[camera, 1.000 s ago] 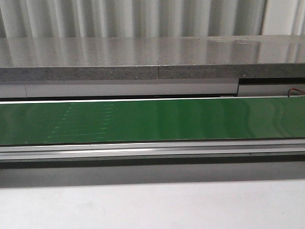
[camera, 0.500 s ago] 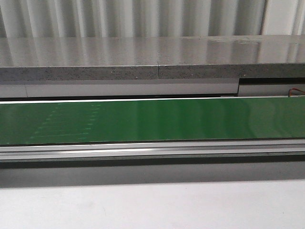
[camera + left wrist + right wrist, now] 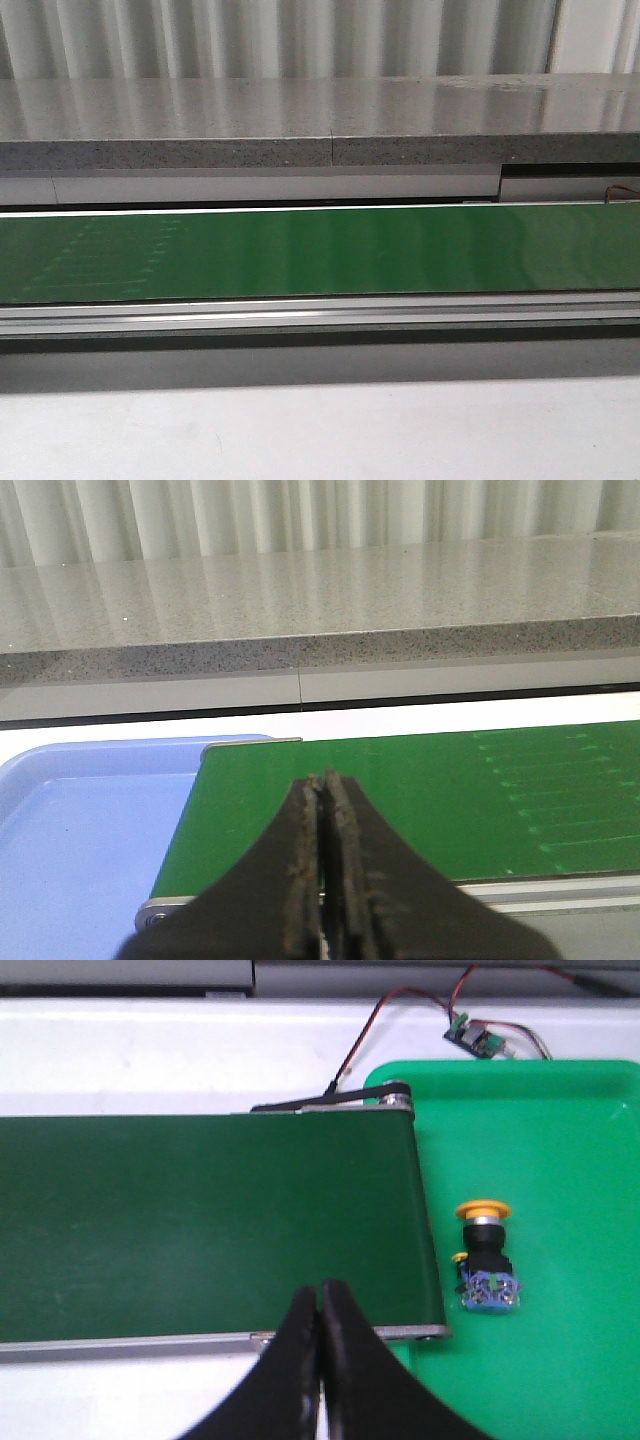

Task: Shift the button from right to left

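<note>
Right wrist view: button (image 3: 485, 1255) stands upright in green tray (image 3: 560, 1160), just beside the green conveyor belt (image 3: 200, 1220) end. Both jaws closed, empty. Blue tray (image 3: 70, 820) adjoins belt's other end; grey stone ledge (image 3: 300, 120) behind.

On the green conveyor belt (image 3: 320, 252), a faint patch of pale dotted lines (image 3: 95, 258) has slid leftward, from left of centre to near the belt's left end in the front view.

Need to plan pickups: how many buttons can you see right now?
1. The button stands on the green tray, just past the conveyor belt end, near the right gripper. Others may sit outside view.
</note>
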